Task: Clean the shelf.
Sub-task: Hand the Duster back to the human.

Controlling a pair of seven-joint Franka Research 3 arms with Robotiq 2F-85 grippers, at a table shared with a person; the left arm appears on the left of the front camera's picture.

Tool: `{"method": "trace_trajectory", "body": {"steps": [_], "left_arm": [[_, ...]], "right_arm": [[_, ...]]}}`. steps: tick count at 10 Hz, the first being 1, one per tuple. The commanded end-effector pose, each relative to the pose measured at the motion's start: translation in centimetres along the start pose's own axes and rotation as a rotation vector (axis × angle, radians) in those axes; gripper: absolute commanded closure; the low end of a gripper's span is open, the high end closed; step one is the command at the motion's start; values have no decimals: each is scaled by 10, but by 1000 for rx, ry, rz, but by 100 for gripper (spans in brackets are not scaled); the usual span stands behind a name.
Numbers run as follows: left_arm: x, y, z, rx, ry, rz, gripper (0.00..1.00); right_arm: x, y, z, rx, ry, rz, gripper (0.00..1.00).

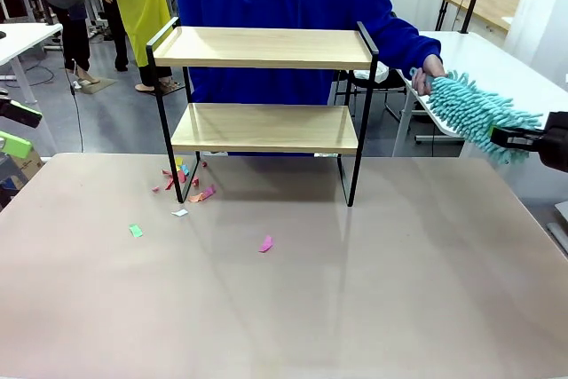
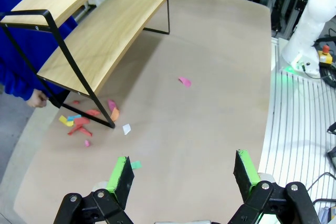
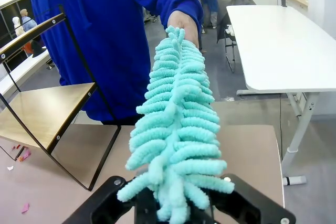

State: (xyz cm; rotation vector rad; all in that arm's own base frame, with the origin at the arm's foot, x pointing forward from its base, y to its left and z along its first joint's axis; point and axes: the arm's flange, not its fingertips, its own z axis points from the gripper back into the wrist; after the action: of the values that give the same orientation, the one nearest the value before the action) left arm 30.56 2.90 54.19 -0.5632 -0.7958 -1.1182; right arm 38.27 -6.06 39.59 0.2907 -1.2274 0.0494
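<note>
Front view: the right gripper point(image 1: 519, 138) is clamped on a teal chenille duster point(image 1: 475, 113), apparently also held by a person's hand point(image 1: 432, 69); the shelf point(image 1: 264, 86) stands well left. The left gripper point(image 2: 182, 174) is spread above the table point(image 2: 210, 129).

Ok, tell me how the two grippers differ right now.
The left gripper stands open and empty above the table, while the right gripper is shut on the teal duster. The left one hangs well away from the scattered paper scraps by the shelf; the right one sits off to the shelf's side, where a person's hand touches the duster's far end. Both are black.
</note>
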Motion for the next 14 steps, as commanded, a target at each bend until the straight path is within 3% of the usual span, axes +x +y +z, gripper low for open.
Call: {"method": "trace_trajectory", "body": {"steps": [1, 2, 3, 4, 5, 7, 9, 14], "left_arm": [[2, 1, -1, -6, -30, -15, 0], [2, 1, -1, -6, -30, -15, 0], [2, 1, -1, -6, -30, -15, 0], [2, 1, -1, -6, -30, -15, 0], [2, 1, -1, -6, -30, -15, 0], [2, 1, -1, -6, -30, -15, 0], [2, 1, -1, -6, -30, -15, 0], [2, 1, -1, -6, -30, -15, 0]], "right_arm": [[2, 1, 0, -15, 0, 17, 83], [2, 1, 0, -15, 0, 17, 83], [0, 0, 0, 0, 0, 0, 25], [0, 0, 0, -3, 0, 5, 24], [0, 0, 0, 13, 0, -8, 0], [2, -2, 3, 47, -6, -46, 0], [18, -6, 16, 126, -91, -118, 0], [107, -52, 104, 225, -415, -405, 0]]}}
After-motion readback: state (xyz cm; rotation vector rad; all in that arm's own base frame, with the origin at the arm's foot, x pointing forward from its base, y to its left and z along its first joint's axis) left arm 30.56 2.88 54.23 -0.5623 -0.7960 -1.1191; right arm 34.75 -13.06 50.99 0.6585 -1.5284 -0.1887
